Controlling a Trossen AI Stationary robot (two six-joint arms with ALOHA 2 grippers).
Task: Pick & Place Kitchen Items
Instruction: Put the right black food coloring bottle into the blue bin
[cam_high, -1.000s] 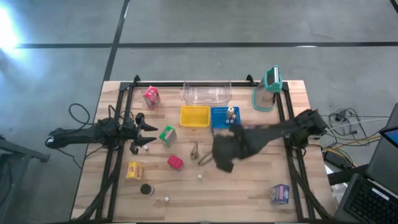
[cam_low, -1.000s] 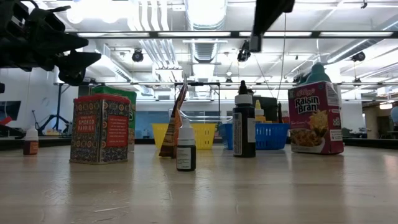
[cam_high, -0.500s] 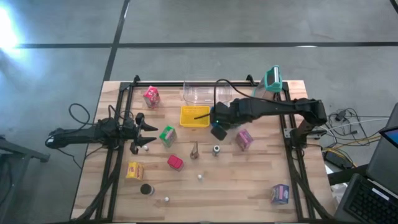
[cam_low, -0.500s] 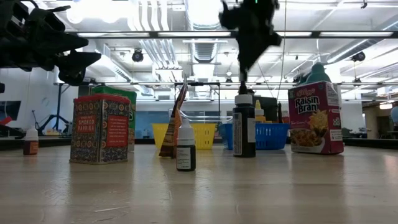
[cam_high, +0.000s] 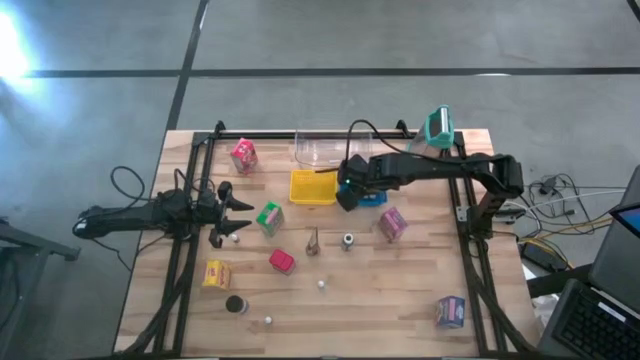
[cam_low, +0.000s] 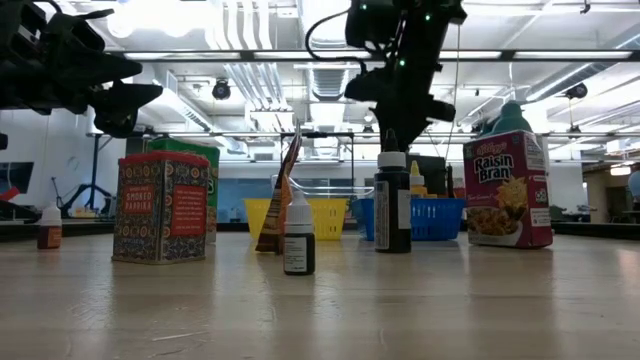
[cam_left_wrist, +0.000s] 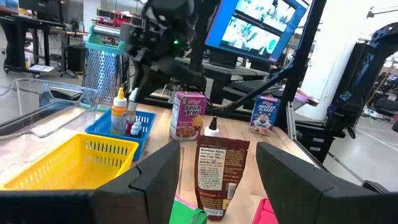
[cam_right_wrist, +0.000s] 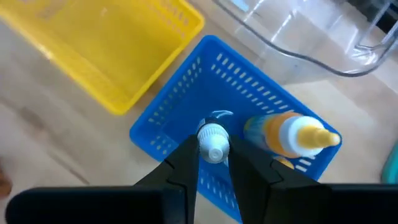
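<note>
My right gripper (cam_right_wrist: 214, 163) is over the blue basket (cam_right_wrist: 180, 118), shut on a small white-capped bottle (cam_right_wrist: 213, 148). An orange bottle with a yellow cap (cam_right_wrist: 292, 138) lies in the same basket. In the high view this gripper (cam_high: 347, 192) is at the basket's left end. My left gripper (cam_high: 246, 217) waits open at the table's left side, beside the green carton (cam_high: 269, 216). Loose on the table stand a pink carton (cam_high: 243, 155), a red carton (cam_high: 282, 261), a yellow carton (cam_high: 216, 273), a brown pouch (cam_high: 313, 241), a black bottle (cam_high: 347, 240) and a Raisin Bran carton (cam_high: 392, 224). My right gripper pinches the small bottle just below its white cap (cam_right_wrist: 213, 140) between the two fingers (cam_right_wrist: 185, 165). They come from above, pointing down. The bottle stays upright inside the blue basket; whether its base rests on the basket floor is hidden by the fingers.
The yellow basket (cam_high: 313, 187) sits left of the blue one, with a clear tub (cam_high: 333, 150) behind them and a teal-lidded jug (cam_high: 434, 135) at the far right corner. A purple carton (cam_high: 451, 311), a dark disc (cam_high: 235, 304) and small white-capped bottles (cam_high: 322, 284) lie nearer.
My right arm has swung quickly from the table's middle toward the far edge and now stands over the blue basket. The black bottle and the Raisin Bran carton, which it covered before, now show.
</note>
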